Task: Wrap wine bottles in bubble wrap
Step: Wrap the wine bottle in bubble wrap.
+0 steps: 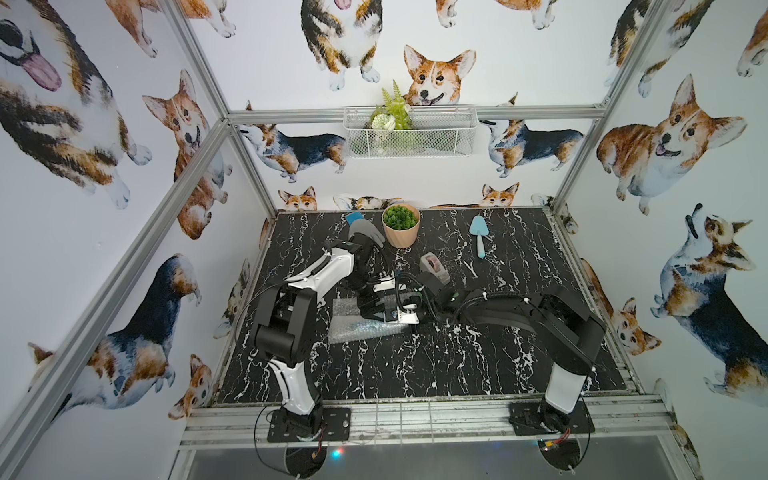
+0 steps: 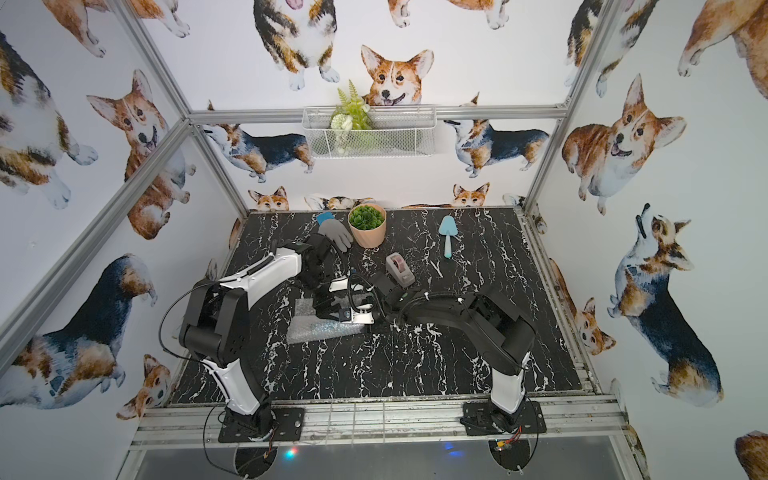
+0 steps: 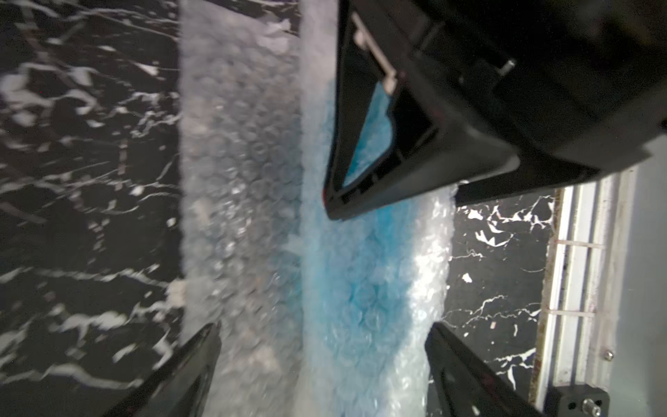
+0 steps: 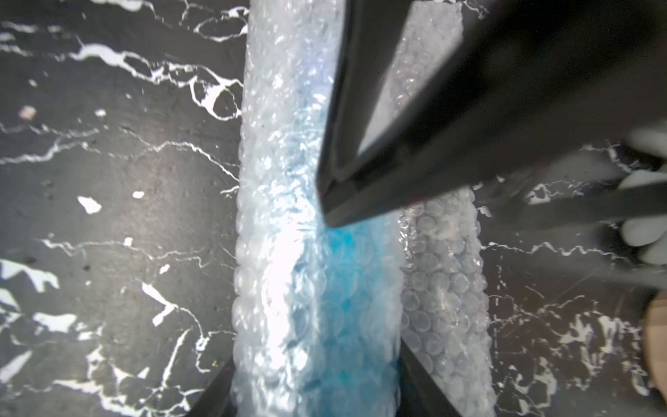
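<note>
Rolling step: bottle (image 4: 339, 289) inside bubble wrap (image 1: 353, 328), just 9 o'clock of bench (image 1: 457, 365) centre. Left gripper (image 3: 325, 325) fingers released, straddling it; right gripper (image 4: 317, 353) fingers clamp the wrap. Free flap toward 12 o'clock; next, likely roll over it.

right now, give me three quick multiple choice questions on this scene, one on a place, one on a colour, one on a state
1. On the table, the trowel lies:
A) in the far half
B) at the near edge
C) dead centre

2. The liquid in the bottle is:
A) red
B) green
C) blue

3. The bottle is:
A) standing bare
B) lying rolled in the bubble wrap
C) broken

Answers:
1 A: both top views show it toward the far edge.
2 C: blue shows through the wrap in both wrist views.
3 B: it lies flat on the table, wrap around it.
</note>
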